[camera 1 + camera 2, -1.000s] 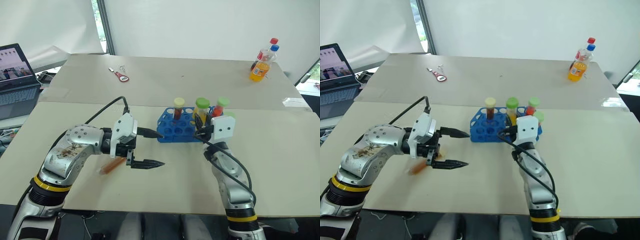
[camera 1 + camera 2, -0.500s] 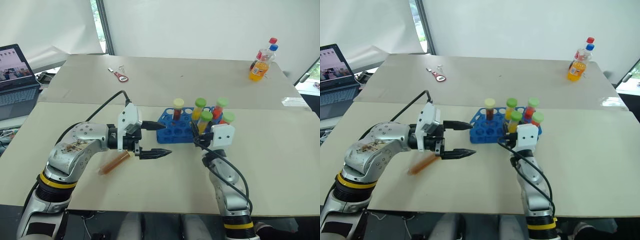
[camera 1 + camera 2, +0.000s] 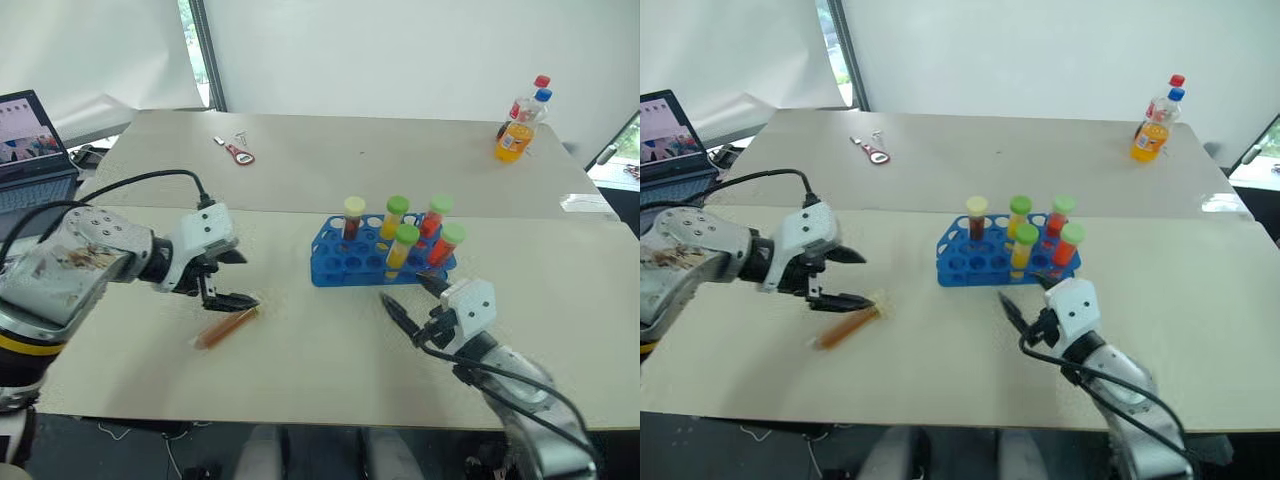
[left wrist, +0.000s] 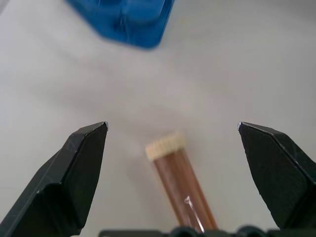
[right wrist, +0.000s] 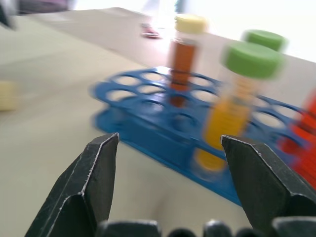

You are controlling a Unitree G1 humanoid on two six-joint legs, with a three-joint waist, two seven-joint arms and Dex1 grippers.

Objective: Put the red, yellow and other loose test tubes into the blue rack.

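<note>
Tube (image 4: 180,185) between spread left gripper (image 4: 173,127) (cream cap, wrist view) | right gripper (image 5: 168,143) apart, facing rack (image 5: 163,123)

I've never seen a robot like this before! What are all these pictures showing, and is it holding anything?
It is a robot with two arms, each ending in a hand of two black fingers. Two pictures come from cameras in its head, looking down at the table. The other two come from cameras on its wrists. On the table stands a blue rack with five capped tubes standing in it. One brown tube lies loose on the table. The left hand is open just above that tube. The right hand is open near the rack. Neither holds anything. Farther back are a drink bottle and a laptop.
</note>
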